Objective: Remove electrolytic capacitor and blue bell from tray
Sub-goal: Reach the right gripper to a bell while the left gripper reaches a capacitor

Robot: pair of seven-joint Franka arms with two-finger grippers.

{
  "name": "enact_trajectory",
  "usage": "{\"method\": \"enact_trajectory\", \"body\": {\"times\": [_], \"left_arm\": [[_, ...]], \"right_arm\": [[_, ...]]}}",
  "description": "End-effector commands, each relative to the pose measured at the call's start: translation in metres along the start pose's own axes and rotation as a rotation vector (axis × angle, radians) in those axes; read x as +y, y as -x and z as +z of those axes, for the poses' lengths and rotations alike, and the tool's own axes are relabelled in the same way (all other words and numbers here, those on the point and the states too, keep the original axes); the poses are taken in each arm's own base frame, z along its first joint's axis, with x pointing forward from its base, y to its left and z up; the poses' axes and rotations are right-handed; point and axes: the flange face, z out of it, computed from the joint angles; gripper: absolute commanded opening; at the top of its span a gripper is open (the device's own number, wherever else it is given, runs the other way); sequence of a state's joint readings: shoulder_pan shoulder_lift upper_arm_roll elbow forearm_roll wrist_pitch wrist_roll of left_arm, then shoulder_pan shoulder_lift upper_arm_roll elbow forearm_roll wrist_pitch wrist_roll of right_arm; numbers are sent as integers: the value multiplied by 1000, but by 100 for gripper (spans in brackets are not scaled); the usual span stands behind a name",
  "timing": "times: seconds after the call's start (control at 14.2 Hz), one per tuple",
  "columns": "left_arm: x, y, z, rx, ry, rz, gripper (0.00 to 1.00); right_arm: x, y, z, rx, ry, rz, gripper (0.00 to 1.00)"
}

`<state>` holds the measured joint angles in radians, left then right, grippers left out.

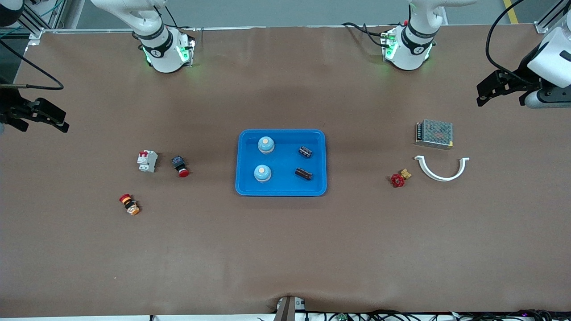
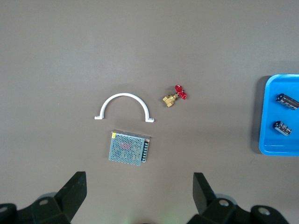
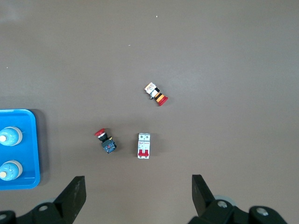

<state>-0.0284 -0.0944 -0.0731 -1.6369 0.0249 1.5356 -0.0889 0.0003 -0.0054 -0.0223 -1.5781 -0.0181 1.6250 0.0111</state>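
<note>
With both the left gripper [image 2: 138, 196] and right gripper [image 3: 138, 196] spread wide and empty, either could grab the wrong, seemingly identical capacitor [image 1: 305, 151] in the shallow bright-blue plastic tray [image 1: 281, 190].

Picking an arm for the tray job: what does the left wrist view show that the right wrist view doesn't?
Left wrist only: two capacitors in the tray, the white arc bracket, brass valve and mesh power supply. Right wrist only: two blue bells in the tray, the circuit breaker and two red-capped push buttons. Both: a tray edge, brown table, own tool open.
</note>
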Motion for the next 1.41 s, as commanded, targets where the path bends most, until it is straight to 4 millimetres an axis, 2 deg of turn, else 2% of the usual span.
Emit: {"method": "enact_trajectory", "body": {"times": [0.0,0.28,0.56,0.78,1.06,1.34], "left_arm": [[1,-6,-1,-4,8,6,100],[2,-7,1,-9,9,-9,100],[15,-19,25,-47,21,11,100],[44,-26,54,-52,20,26,100],[90,-24,99,-55,18,11,100],[155,-32,151,-84,49,-107,100]], "right_arm": [[-2,2,-5,-2,-3,3,100],[-2,2,-5,-2,-3,3,100],[-10,5,-2,-34,-10,-6,100],[-28,10,-4,-52,-42,7,100],[-84,20,-3,-84,-34,91,100],[-172,40,-1,-86,-21,68,100]]}}
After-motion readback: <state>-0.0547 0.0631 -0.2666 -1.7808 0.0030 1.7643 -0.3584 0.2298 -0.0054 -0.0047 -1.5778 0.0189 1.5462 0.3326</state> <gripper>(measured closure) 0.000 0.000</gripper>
